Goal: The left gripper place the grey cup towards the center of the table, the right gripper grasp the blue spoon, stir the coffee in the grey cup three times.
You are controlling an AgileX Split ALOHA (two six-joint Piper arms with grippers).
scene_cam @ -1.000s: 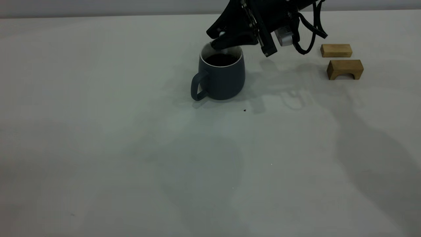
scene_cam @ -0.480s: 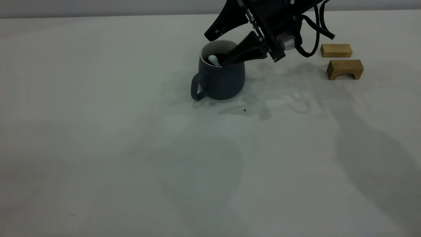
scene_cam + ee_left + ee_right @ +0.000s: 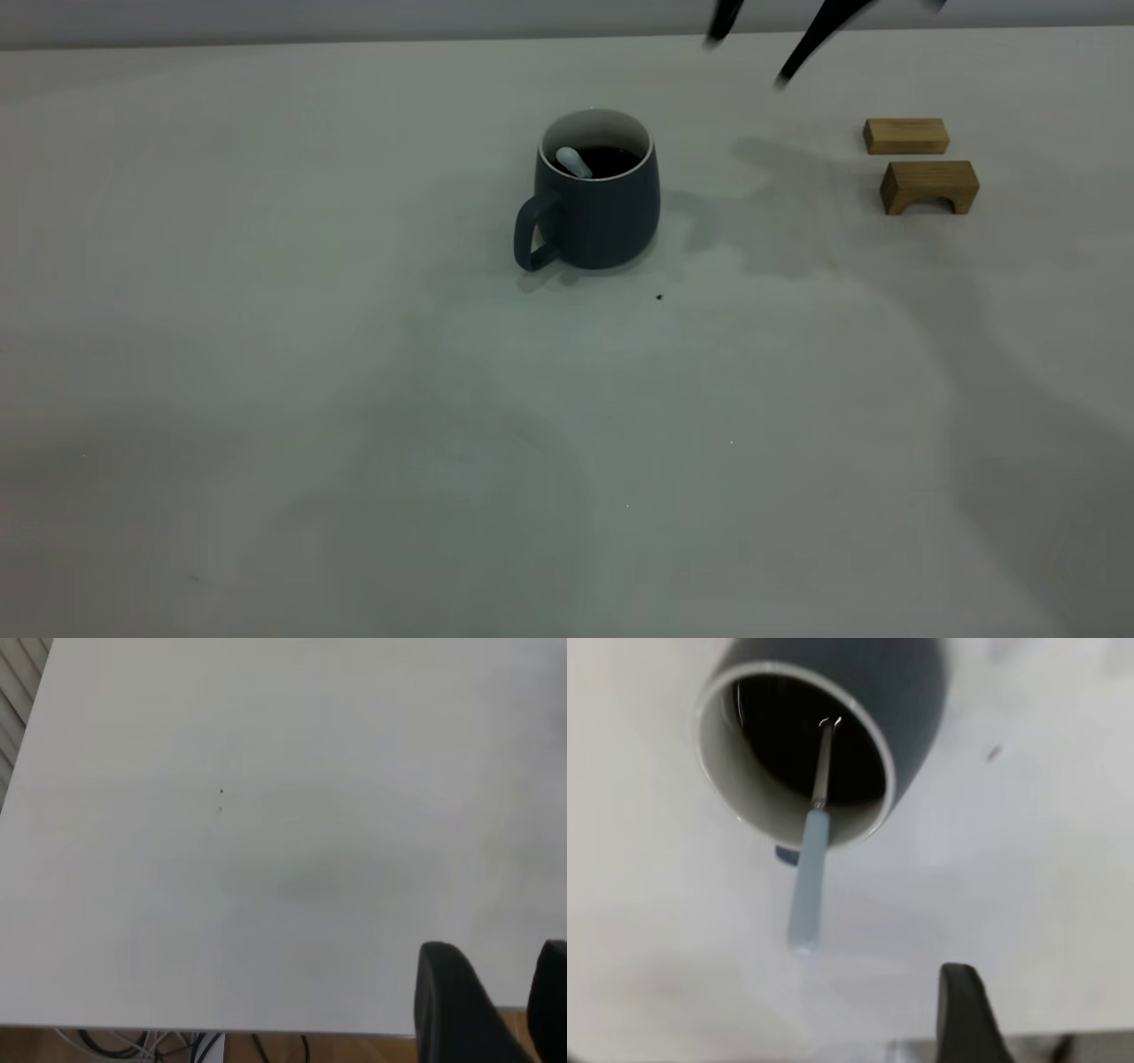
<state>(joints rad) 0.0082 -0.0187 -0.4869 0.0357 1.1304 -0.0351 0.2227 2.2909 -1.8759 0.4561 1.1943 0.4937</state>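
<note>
Right hand (image 3: 749, 58): raised at the far edge of the exterior view, only its two dark fingertips (image 3: 784, 78) in frame, set apart from each other with nothing between them. It hangs clear of everything on the counter (image 3: 354, 399).

Grey cup (image 3: 595, 197): upright on the counter, below the right hand and off toward the left-arm side of it, not touching it. Loop handle turned away from the right hand, toward the near left. Coffee (image 3: 611, 160) dark inside the white interior.

Blue spoon (image 3: 574, 162): standing in the cup, free of the hand. In the right wrist view the metal neck dips into the coffee and the pale handle (image 3: 808, 890) leans out over the rim.

Two wooden blocks (image 3: 928, 184) lie on the counter under the right hand and slightly outward, well apart from the cup.

Left hand (image 3: 492, 1005): seen only in its own wrist view, over bare counter near the counter edge, fingers slightly apart, holding nothing.
</note>
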